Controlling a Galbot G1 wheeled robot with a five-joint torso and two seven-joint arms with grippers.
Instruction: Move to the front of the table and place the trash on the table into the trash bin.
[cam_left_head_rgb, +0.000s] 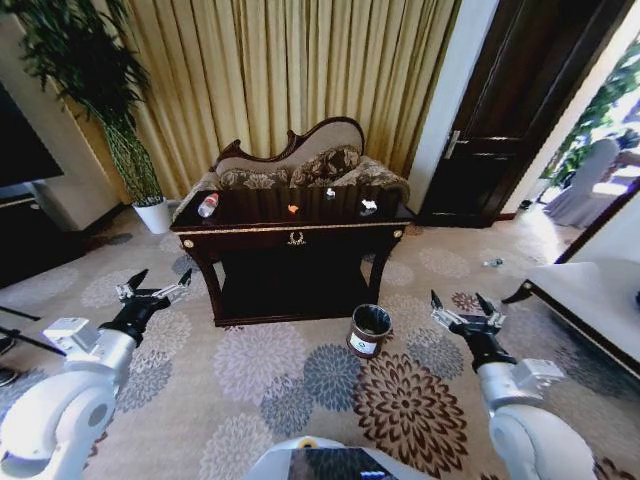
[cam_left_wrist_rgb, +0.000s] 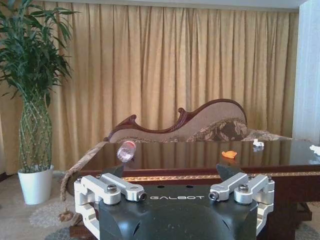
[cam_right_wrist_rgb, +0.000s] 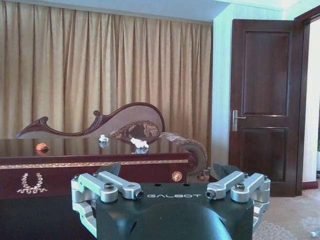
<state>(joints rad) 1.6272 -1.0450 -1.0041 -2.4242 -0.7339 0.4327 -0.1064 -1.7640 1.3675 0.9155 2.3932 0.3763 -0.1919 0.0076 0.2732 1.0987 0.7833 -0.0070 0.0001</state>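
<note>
I stand back from the dark console table, my left gripper and right gripper both spread wide and holding nothing, raised over the flowered carpet. On the tabletop lie the clear bottle at its left end, an orange scrap mid-table and a white crumpled scrap toward the right. The trash bin sits on the floor by the table's front right leg

— What's on the table?
— A bottle lying on its side at the left end, an orange scrap near the middle, then two white scraps toward the right end, all apart.
— And on the floor?
— The bin stands on the carpet, in front of the table's right leg
</note>
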